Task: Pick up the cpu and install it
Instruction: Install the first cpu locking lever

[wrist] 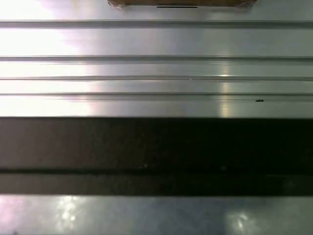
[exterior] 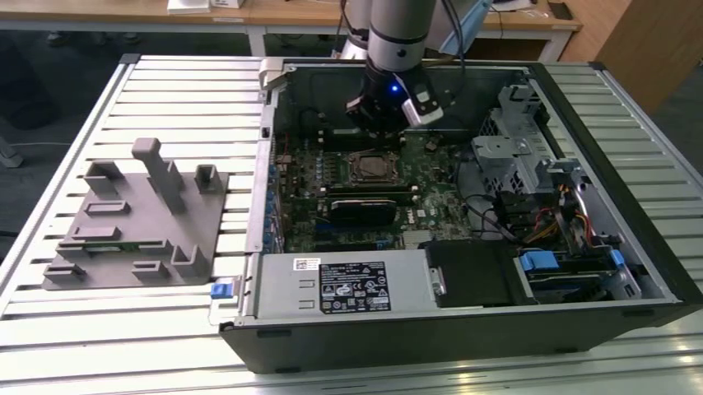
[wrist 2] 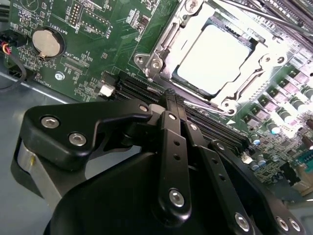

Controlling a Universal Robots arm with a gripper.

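Observation:
The cpu (wrist 2: 215, 56) lies flat in the motherboard socket, its shiny silver-white top framed by the metal socket bracket (wrist 2: 146, 61). In the exterior view the cpu (exterior: 373, 168) sits at the middle of the green board inside the open computer case. My gripper (exterior: 380, 132) hangs just above the board, a little behind the socket. In the second wrist view the black finger links run close together and meet at the gripper (wrist 2: 172, 97), which is shut with nothing between its fingers. It stands apart from the cpu.
A grey plastic tray block (exterior: 132, 222) rests on the ribbed metal table at the exterior view's left. Inside the case (exterior: 659, 271) are a power supply (exterior: 341, 284), a drive cage (exterior: 516, 156) with cables, black memory slots (wrist 2: 132, 88) and a coin battery (wrist 2: 48, 41).

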